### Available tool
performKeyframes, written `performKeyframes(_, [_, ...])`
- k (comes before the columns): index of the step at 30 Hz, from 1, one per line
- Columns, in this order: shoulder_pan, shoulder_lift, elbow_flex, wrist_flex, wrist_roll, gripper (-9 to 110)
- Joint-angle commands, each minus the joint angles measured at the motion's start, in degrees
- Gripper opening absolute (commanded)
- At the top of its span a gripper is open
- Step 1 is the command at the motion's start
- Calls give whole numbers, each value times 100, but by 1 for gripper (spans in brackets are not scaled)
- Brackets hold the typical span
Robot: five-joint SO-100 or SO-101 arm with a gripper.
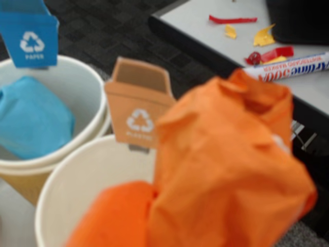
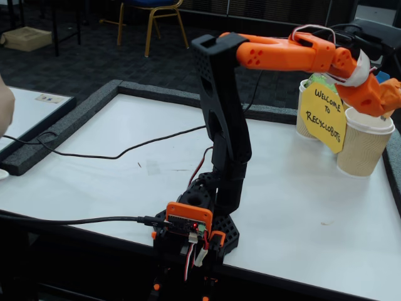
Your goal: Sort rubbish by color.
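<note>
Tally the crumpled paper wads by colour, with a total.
blue wad: 1
orange wad: 1
green wad: 1
total: 3

Wrist view is evenly bright but soft, with the orange paper wad (image 1: 226, 170) at four o'clock badly blurred. Fixed view is sharper; the white table (image 2: 301, 207) is evenly lit, the room at twelve o'clock dim.

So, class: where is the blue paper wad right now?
In the wrist view the blue paper wad lies inside the white cup at left, under the blue recycling tag, beside the orange-tagged cup.
</note>
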Motion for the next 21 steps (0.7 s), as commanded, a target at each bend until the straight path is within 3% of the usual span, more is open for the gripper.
performKeyframes(1, [-193,70,-809,-193,53,0])
performKeyframes(4, [-237,35,-800,-202,53,0])
performKeyframes(8, [-264,26,-738,-141,53,17])
performKeyframes(16, [-281,18,-677,-53,53,29])
performKeyframes(21, [-272,18,-677,-9,53,23])
